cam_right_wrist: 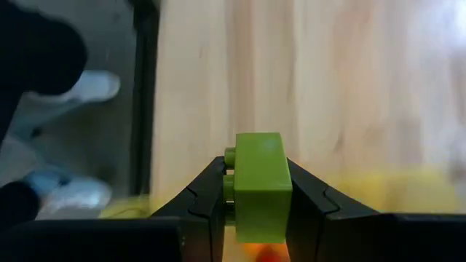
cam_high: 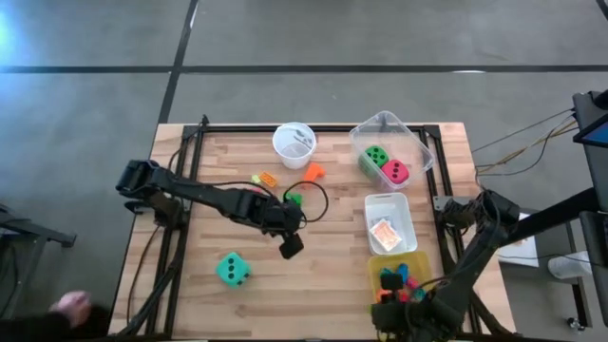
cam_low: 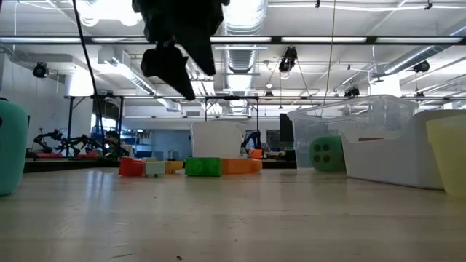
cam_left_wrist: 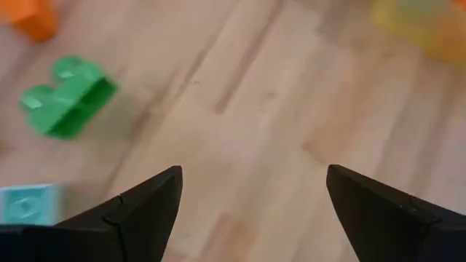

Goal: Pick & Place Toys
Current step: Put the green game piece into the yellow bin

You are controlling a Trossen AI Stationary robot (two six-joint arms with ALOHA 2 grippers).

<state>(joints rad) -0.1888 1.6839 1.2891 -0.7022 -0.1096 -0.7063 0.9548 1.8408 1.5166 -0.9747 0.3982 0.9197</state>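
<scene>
Your left tool [cam_left_wrist: 251, 211] hung spread above the wood-plank table [cam_left_wrist: 277, 109]; your right tool [cam_right_wrist: 255, 211] pinched a studded, boxy lime plastic block [cam_right_wrist: 258, 185].

From overhead the right arm's fingers are lost in the dark clutter at the picture's bottom edge, and the blocks in the yellow bin [cam_high: 399, 269] are too small to sort out by shape. At bench level the teal die [cam_low: 12, 148] is cut off by the left edge. The light blue block [cam_left_wrist: 28, 204] in the left wrist view is half hidden behind a finger, and everything there is blurry.
</scene>
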